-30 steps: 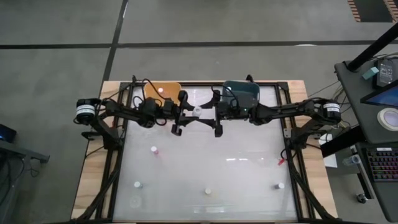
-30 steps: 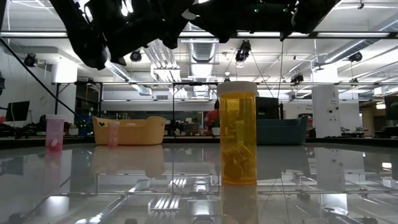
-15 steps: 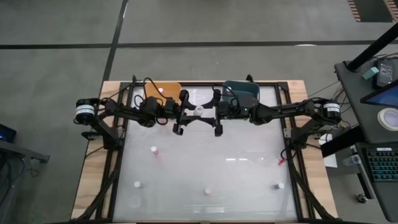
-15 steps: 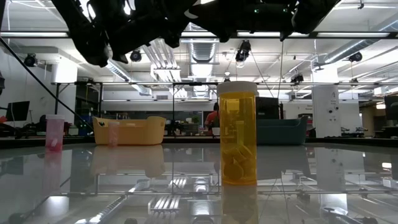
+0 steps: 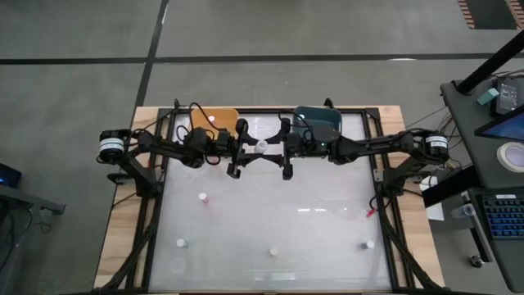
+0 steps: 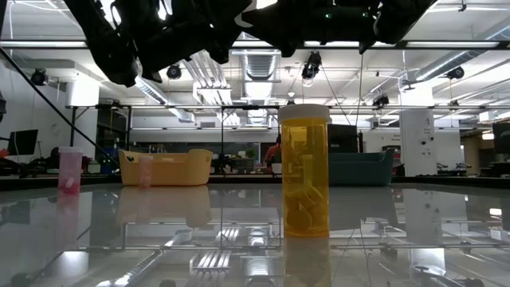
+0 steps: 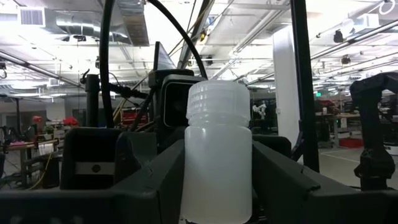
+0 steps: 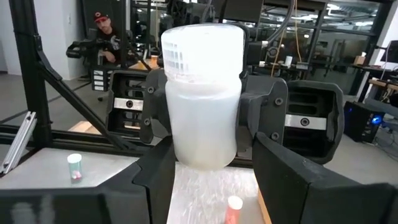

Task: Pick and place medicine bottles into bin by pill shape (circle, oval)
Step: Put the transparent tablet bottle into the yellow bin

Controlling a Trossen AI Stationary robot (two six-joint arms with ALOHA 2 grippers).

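A: Nearest in the low view, an amber bottle [image 6: 304, 170] stands alone. No label readable.

B: Farther back, between the bins, the left gripper [image 5: 243, 148] and right gripper [image 5: 278, 148] both bracket one white bottle [image 5: 259, 147] in mid-air (likely a handover). Fingers [image 8: 278, 163] flank it; true clamp, cannot tell.

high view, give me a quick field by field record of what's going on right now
held item: translucent white plastic bottle, off the table, upright
left gripper: at the bottle, back centre of the table
right gripper: facing the left one, fingers closed on the same bottle
stage: looks like a handover between the arms
bins: orange tub back left, teal tub back right
loose items: five small white-capped bottles standing apart on the glossy tabletop
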